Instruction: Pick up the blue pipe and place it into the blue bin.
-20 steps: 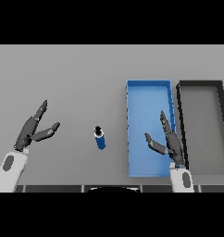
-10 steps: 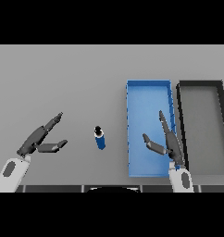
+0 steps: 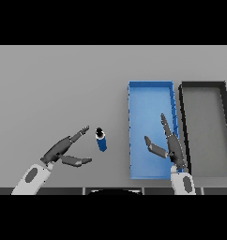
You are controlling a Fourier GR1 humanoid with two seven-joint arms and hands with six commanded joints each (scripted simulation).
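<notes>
The blue pipe [image 3: 101, 139], short with a dark top end, stands on the grey table just left of the blue bin [image 3: 150, 96]. My left hand [image 3: 64, 150] is open, fingers stretched toward the pipe, fingertips a short gap from its left side and thumb spread below. Nothing is in its grasp. Over the lower right part of the blue bin, my right hand [image 3: 169, 145] hangs open and idle, fingers pointing up.
A black bin [image 3: 204, 89] of the same shape stands right beside the blue bin on its right. The grey table [image 3: 54, 89] stretches wide to the left and back.
My left hand has swung right and lower, rotating its fingers toward the pipe and closing most of the gap. The pipe and my right hand have stayed put.
</notes>
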